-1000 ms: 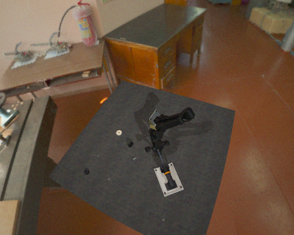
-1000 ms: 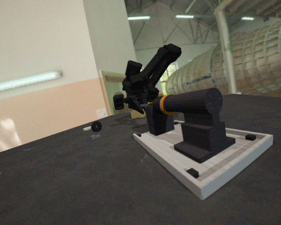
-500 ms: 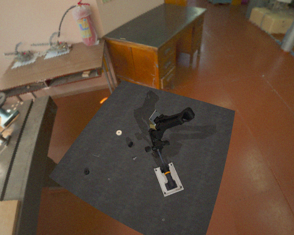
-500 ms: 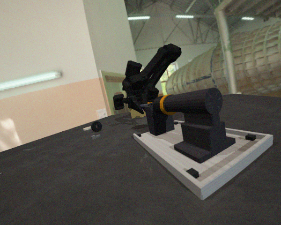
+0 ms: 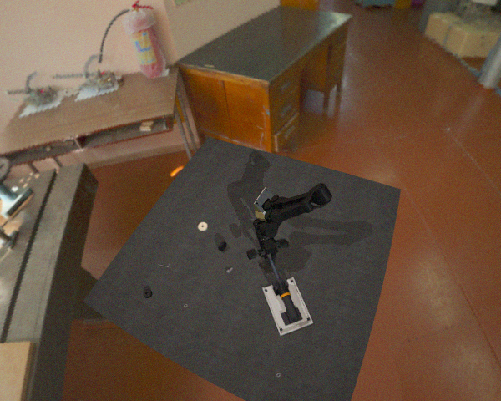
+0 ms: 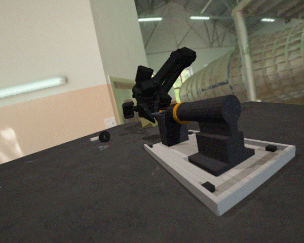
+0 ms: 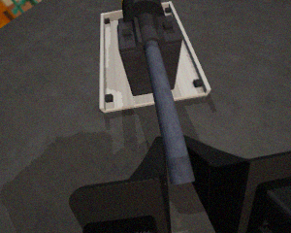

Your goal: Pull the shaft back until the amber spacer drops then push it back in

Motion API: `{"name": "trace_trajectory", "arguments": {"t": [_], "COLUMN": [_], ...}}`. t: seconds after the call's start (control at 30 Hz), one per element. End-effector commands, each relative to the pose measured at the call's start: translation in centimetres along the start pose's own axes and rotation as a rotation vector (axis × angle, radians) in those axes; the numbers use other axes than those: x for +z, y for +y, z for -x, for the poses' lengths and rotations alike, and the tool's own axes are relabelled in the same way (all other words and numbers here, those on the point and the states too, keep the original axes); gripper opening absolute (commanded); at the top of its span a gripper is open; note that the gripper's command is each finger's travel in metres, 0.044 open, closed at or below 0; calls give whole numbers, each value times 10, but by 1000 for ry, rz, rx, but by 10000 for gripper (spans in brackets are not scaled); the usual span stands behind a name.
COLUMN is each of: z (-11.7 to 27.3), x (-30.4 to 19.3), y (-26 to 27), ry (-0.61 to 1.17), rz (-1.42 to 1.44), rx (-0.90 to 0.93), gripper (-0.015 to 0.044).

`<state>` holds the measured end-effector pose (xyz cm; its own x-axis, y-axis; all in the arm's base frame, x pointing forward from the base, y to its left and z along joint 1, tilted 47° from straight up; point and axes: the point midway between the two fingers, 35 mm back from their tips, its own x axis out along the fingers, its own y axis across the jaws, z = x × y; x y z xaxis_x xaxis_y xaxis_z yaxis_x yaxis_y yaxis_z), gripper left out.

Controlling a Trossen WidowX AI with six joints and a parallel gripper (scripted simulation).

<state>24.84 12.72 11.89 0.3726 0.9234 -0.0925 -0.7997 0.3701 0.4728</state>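
A thin blue-grey shaft (image 5: 275, 269) (image 7: 163, 97) sticks out of the near support post (image 6: 173, 131) (image 7: 155, 80). My gripper (image 6: 155, 116) (image 7: 168, 139) is shut on the shaft near its free end. The amber spacer (image 5: 285, 295) (image 6: 176, 113) sits up at shaft height, against the front of the big dark housing block (image 5: 290, 312) (image 6: 212, 108). It is hidden in the wrist view. A dark collar (image 6: 168, 114) lies on its other side, over the post. The housing and post stand on a white base plate (image 5: 296, 327) (image 6: 257, 179) (image 7: 121, 108). Any shaft inside the housing is hidden.
A white washer (image 5: 202, 225) (image 6: 94, 138), a black round part (image 5: 221, 246) (image 6: 104, 136) and a small grey piece (image 5: 229, 270) (image 6: 103, 148) lie to one side. Another black part (image 5: 147, 291) lies farther left. A yellowish block (image 5: 260, 213) (image 6: 148, 122) stands beside the arm.
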Motion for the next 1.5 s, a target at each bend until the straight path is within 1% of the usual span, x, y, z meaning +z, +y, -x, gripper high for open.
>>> {"name": "trace_trajectory", "arguments": {"t": [0.0, 1.47], "z": [1, 4], "x": [-1, -4], "y": [1, 1], "ry": [1, 1], "rz": [2, 2], "rx": [4, 3], "gripper": [0, 0]}}
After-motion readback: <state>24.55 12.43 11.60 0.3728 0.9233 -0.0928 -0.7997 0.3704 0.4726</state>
